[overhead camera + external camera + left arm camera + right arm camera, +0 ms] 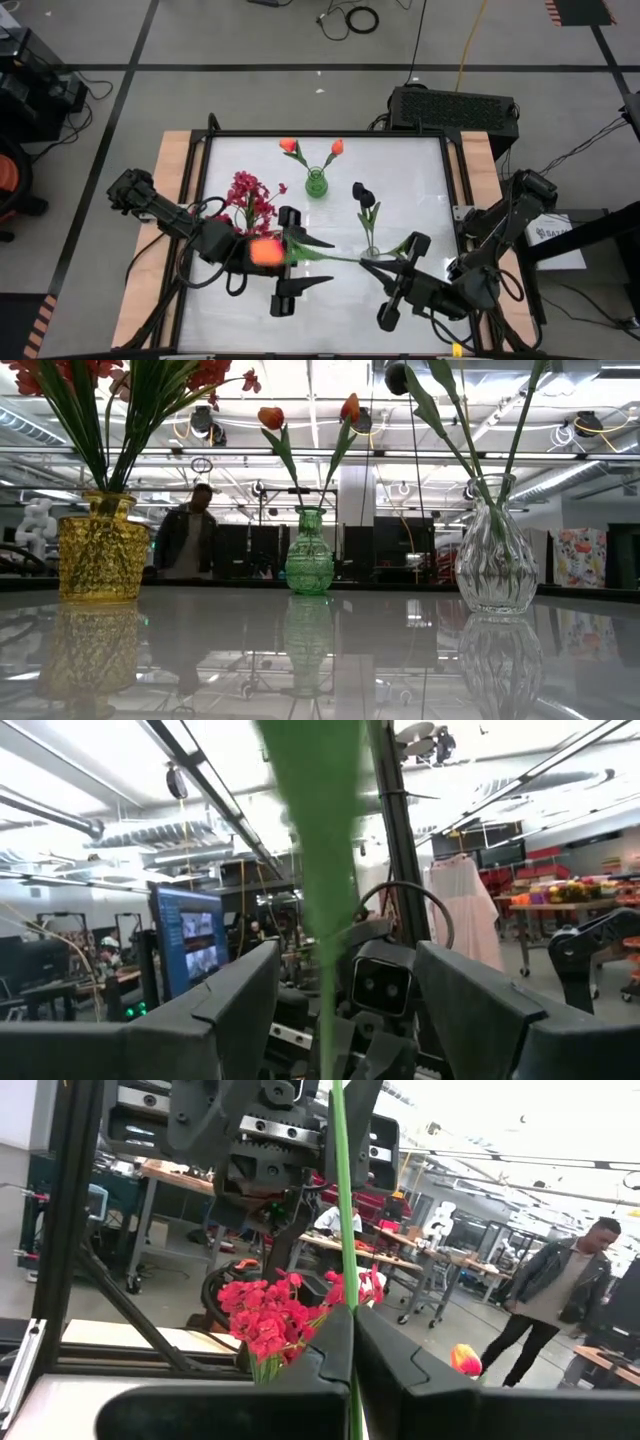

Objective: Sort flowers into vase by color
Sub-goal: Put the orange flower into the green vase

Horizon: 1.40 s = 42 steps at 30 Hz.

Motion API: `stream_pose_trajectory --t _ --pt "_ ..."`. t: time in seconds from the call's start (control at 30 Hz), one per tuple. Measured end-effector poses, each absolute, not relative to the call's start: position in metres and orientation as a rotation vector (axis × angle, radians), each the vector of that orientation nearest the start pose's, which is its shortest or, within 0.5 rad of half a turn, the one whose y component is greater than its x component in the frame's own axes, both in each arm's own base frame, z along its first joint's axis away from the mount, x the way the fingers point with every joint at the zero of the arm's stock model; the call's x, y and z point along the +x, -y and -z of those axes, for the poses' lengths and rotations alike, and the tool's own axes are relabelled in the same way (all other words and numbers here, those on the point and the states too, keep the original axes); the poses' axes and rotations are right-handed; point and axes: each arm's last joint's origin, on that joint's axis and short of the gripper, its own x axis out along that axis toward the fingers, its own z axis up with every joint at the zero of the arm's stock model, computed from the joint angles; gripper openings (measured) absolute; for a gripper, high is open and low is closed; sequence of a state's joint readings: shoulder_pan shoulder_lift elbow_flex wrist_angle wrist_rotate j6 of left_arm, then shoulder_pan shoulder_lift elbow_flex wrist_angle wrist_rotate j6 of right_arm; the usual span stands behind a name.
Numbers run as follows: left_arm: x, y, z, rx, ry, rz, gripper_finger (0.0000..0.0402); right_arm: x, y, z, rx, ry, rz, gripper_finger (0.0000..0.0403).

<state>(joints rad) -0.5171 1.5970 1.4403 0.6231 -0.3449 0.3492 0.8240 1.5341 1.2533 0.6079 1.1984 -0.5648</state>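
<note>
only overhead, tulip (266, 251) between arms

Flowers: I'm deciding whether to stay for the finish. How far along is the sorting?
Done: crimson sprays in the yellow vase, two orange tulips in the green vase, black blooms in the clear vase. In hand: the right gripper grips a third tulip, between the left gripper's open fingers. Left: placing it.

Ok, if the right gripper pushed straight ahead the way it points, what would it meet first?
Most likely the left gripper. It faces the right gripper along the green stem, with its fingers open around that stem. How far apart they are is unclear.
</note>
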Motion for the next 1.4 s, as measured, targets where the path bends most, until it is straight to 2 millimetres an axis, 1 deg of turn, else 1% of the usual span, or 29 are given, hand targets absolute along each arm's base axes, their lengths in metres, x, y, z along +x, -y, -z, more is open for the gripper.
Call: stream_pose_trajectory --t 0.13,0.23,0.33,0.53,0.7,0.73,0.9,0.97,1.03,1.2,1.3,1.4 --pt "0.321 0.170 -0.431 0.143 0.443 0.071 0.0238 0.248 -0.229 -0.382 -0.278 0.064 0.406 0.0000" --pt "0.320 0.170 -0.432 0.138 0.447 0.064 0.0216 0.248 -0.228 -0.382 -0.278 0.064 0.406 0.0000" --pt "0.320 0.170 -0.433 0.133 0.456 0.061 0.0179 0.250 -0.227 -0.382 -0.278 0.063 0.413 0.0000" --pt "0.320 0.170 -0.433 0.132 0.459 0.061 0.0092 0.251 -0.225 -0.382 -0.278 0.062 0.419 0.0000" --pt "0.319 0.169 -0.434 0.161 0.458 0.055 0.0022 0.251 -0.225 -0.382 -0.278 0.062 0.420 0.0000" --pt "0.318 0.170 -0.434 0.165 0.457 0.056 0.0013 0.251 -0.225 -0.382 -0.278 0.062 0.420 0.0000" --pt "0.313 0.167 -0.438 0.172 0.445 0.058 0.0010 0.251 -0.225 -0.383 -0.275 0.066 0.417 0.0006" --pt "0.308 0.164 -0.443 0.179 0.433 0.062 0.0007 0.251 -0.225 -0.383 -0.269 0.067 0.420 0.0023" --pt "0.299 0.158 -0.451 0.180 0.435 0.063 0.0005 0.249 -0.226 -0.384 -0.265 0.067 0.421 0.0051" --pt "0.274 0.134 -0.471 0.213 0.392 0.042 0.0004 0.243 -0.228 -0.389 -0.268 0.084 0.410 0.0131" --pt "0.258 0.110 -0.485 0.200 0.385 -0.003 0.0003 0.241 -0.229 -0.391 -0.289 0.090 0.411 0.0168" --pt "0.246 0.078 -0.495 0.173 0.374 -0.082 0.0003 0.239 -0.229 -0.393 -0.310 0.094 0.412 0.0191"
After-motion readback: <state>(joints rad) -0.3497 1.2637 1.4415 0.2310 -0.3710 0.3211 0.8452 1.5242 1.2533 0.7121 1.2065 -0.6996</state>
